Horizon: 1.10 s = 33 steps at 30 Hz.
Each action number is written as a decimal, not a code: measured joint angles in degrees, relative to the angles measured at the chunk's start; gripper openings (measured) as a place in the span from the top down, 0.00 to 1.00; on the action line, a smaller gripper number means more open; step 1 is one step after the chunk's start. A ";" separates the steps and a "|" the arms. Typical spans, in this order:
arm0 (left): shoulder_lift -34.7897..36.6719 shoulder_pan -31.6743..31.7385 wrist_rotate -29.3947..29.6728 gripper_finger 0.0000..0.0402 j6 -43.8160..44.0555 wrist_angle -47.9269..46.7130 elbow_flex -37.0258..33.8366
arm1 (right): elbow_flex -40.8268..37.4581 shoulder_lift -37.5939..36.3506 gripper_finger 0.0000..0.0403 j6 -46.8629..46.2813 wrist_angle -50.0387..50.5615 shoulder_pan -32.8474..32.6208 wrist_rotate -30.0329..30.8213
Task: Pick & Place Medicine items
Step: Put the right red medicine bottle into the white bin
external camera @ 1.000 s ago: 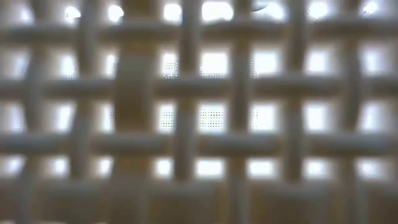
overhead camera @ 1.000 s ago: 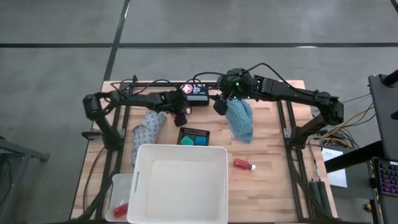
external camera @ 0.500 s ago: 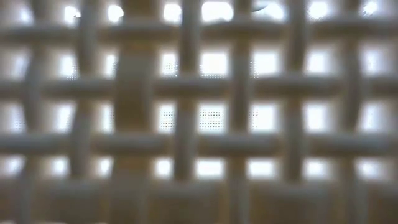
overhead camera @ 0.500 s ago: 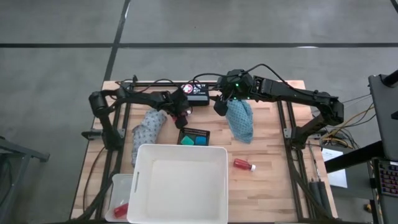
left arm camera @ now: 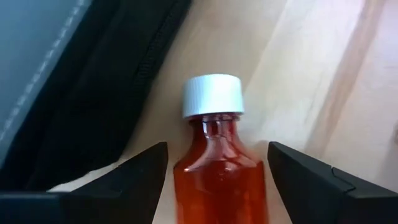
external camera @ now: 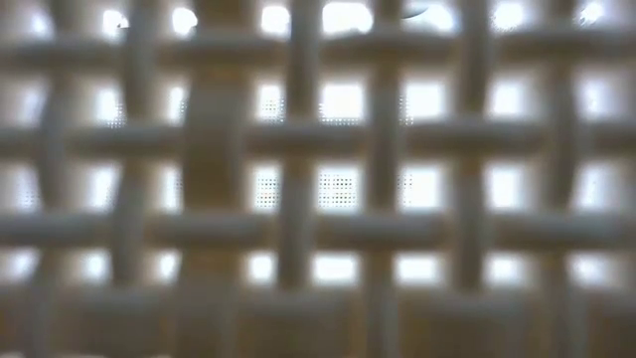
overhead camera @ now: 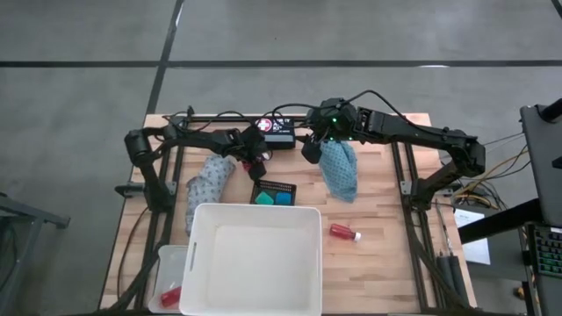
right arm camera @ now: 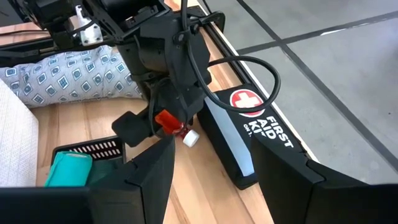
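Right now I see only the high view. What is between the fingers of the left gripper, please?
Observer: The left wrist view shows a red bottle lying on the wood between the fingers of the left gripper, with a thin gap on each side.
Operator: Where does its cap point?
Observer: In the right wrist view the cap points toward the first aid case, close beside it.
Operator: Does the right gripper hold anything?
Observer: No. Its own wrist view shows the right gripper open, with nothing between the fingers.
Operator: Would the low view help me?
Observer: No, a white lattice fills it completely.
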<state>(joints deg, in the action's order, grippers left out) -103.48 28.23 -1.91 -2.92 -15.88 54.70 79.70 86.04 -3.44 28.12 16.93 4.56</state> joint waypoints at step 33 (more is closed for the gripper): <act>0.66 -0.02 0.39 0.56 6.20 -0.39 0.11 | 0.00 0.00 0.50 0.92 -0.07 0.00 0.00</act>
<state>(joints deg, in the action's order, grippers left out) -102.83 28.21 -1.52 3.28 -16.27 54.81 79.70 86.04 -2.52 28.05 16.93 4.56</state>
